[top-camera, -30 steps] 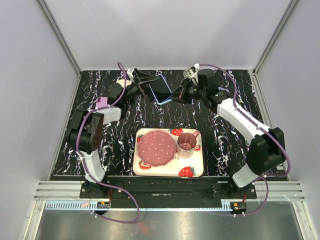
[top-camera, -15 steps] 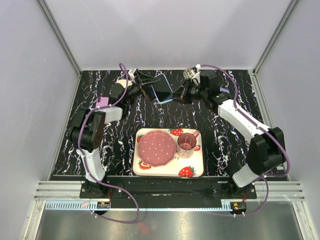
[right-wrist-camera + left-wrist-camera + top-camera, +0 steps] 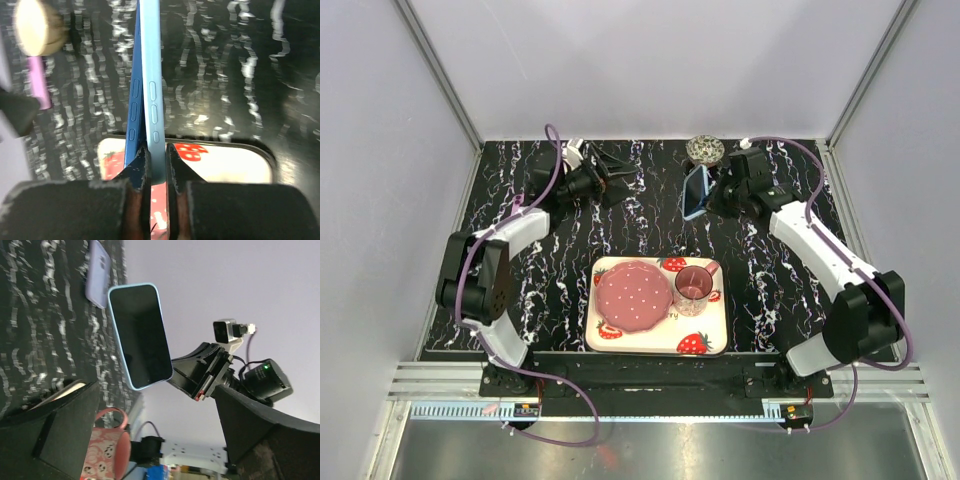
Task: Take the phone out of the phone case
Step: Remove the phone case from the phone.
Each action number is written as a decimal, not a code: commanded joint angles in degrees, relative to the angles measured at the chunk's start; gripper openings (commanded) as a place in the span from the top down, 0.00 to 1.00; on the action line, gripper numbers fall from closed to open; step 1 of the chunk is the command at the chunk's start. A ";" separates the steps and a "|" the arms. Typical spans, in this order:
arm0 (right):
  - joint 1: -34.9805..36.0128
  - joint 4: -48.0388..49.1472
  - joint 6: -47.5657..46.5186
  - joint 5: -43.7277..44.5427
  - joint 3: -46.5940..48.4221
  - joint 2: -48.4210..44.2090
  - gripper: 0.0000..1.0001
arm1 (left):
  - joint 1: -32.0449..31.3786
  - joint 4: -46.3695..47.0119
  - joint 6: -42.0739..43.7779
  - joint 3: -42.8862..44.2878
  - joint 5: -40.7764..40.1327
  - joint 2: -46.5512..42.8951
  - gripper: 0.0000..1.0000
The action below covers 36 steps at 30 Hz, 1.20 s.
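The right hand [image 3: 712, 190] is closed on the thin sky-blue phone case [image 3: 696, 191] with rounded corners. It holds the case up on its long edge near the far edge of the bench [image 3: 770, 290], a black top veined with white, a little right of the middle. In the right wrist view the two fingers [image 3: 141, 167] pinch the case's narrow side. A darker blue edge runs just beside the pale one, and both carry raised button shapes. Whether that darker edge has parted from the shell cannot be told.

From the left wrist camera, the dark glossy screen of the phone [image 3: 139, 335] faces the lens with the pale blue rim of the case all around it. The case is off the bench surface.

The left hand [image 3: 618, 178] is near the far edge, left of the middle and well apart from the case. Its fingers are spread wide and hold nothing.

A flat lilac phone [image 3: 97, 272] lies on the bench beyond the held case. A small round speckled dish [image 3: 704, 150] sits at the far edge, near the right hand.

By the middle of the near edge lies a white rectangular tray with a strawberry print [image 3: 705, 343]. It carries a round pink dotted plate [image 3: 633, 297] and, just beside it, a translucent pink cup [image 3: 693, 288].
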 commanded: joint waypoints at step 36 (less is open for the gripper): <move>12.43 -6.75 -17.54 19.34 17.41 33.95 0.83 | 0.02 -23.19 21.84 5.48 -6.02 -5.76 0.01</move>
